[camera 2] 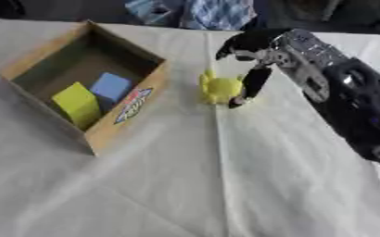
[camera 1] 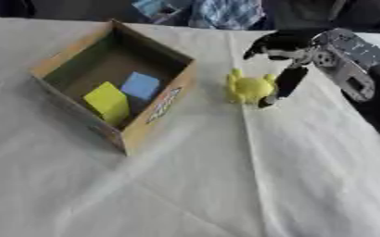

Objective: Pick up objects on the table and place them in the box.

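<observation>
Yellow toy [camera 1: 248, 88] partly hidden behind right hand [camera 1: 294, 55] fingers [camera 1: 289, 83].

— From where is the scene seen?
— The table [camera 1: 225, 194] is looked down on from the head, from above its near edge, facing the far side, by both eyes at close range.

— What is shared by the two views?
— Nearly everything: the box [camera 1: 157, 109], the yellow toy [camera 2: 220, 88] and the right hand [camera 2: 254, 69] are shown in both. More of the right arm is taken in by the right eye, where everything is shifted leftward.
</observation>
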You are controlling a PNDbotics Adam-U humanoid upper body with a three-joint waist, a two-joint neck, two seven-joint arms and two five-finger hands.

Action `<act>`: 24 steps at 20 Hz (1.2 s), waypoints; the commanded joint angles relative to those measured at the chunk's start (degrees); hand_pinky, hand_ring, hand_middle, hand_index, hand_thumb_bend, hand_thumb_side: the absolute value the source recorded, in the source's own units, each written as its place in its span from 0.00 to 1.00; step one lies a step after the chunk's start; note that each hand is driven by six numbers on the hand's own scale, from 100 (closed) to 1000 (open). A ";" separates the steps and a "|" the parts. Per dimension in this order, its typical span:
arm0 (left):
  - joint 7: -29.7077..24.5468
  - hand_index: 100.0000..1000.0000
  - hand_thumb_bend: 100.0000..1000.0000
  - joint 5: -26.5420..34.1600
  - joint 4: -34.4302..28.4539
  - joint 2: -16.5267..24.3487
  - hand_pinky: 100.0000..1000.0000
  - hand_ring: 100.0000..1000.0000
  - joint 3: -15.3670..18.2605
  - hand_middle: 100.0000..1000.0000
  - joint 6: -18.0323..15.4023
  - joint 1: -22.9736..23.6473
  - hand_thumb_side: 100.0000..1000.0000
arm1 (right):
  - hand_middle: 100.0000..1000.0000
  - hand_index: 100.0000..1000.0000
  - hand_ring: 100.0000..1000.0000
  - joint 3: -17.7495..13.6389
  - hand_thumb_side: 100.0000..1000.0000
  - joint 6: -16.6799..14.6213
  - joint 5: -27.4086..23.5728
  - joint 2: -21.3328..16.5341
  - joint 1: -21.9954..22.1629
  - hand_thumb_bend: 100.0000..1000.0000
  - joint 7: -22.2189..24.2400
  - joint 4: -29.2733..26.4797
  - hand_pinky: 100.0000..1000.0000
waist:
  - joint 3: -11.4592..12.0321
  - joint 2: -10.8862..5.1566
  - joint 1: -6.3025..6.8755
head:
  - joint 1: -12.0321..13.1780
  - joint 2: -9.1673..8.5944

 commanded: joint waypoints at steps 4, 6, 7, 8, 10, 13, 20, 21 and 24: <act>-0.32 0.63 0.14 -0.05 -0.81 0.56 0.57 0.82 0.13 1.00 -0.06 -0.47 0.94 | 0.83 0.91 0.97 -1.29 0.37 0.52 1.97 0.71 -2.01 0.56 -1.60 4.75 0.98 | 0.08 -0.74 0.33 | -0.10 -0.03; -0.38 0.63 0.14 -0.03 -0.81 0.53 0.57 0.82 0.11 1.00 -0.04 -0.42 0.94 | 0.82 0.91 0.97 -1.48 0.38 0.43 2.15 1.04 -2.38 0.55 -1.73 6.01 0.98 | 0.01 -0.72 0.32 | -0.10 0.07; -0.40 0.63 0.13 -0.03 -0.81 0.53 0.57 0.82 0.10 1.00 -0.03 -0.41 0.94 | 0.81 0.91 0.97 -1.49 0.38 0.29 2.21 1.20 -2.55 0.55 -1.69 6.60 0.97 | -0.02 -0.72 0.33 | -0.11 0.09; -0.41 0.63 0.13 -0.03 -0.81 0.53 0.57 0.82 0.11 1.00 -0.04 -0.41 0.94 | 0.81 0.91 0.97 -1.50 0.39 0.11 2.24 1.36 -2.71 0.54 -1.61 7.15 0.97 | -0.02 -0.73 0.35 | -0.12 0.10; -0.42 0.63 0.13 -0.04 -0.81 0.53 0.57 0.82 0.13 1.00 -0.05 -0.41 0.93 | 0.81 0.90 0.97 -1.55 0.39 -0.15 2.23 1.68 -2.95 0.53 -1.48 8.07 0.97 | -0.01 -0.75 0.39 | -0.14 0.07; -0.47 0.63 0.13 -0.05 -0.81 0.49 0.57 0.82 0.13 1.00 -0.02 -0.39 0.93 | 0.80 0.89 0.96 -1.66 0.40 -0.23 2.26 2.24 -3.23 0.50 -1.39 9.30 0.96 | 0.00 -0.74 0.41 | -0.19 -0.03; -0.78 0.63 0.13 -0.12 -0.81 0.45 0.57 0.82 0.14 1.00 -0.01 -0.39 0.94 | 0.75 0.86 0.94 -1.71 0.41 -0.72 1.16 2.73 -3.51 0.45 -0.83 10.46 0.94 | 0.03 -0.66 0.35 | -0.12 0.10; -0.82 0.63 0.13 -0.10 -0.81 0.44 0.57 0.82 0.14 1.00 0.01 -0.40 0.94 | 0.74 0.85 0.93 -1.76 0.41 -0.64 0.92 2.77 -3.53 0.44 -0.66 10.62 0.94 | 0.02 -0.67 0.34 | -0.11 0.06; -0.89 0.63 0.13 -0.09 -0.81 0.46 0.57 0.82 0.17 1.00 0.05 -0.41 0.94 | 0.74 0.84 0.93 -1.91 0.41 -0.19 0.26 2.80 -3.52 0.41 -0.62 10.73 0.93 | 0.02 -0.72 0.35 | -0.03 -0.01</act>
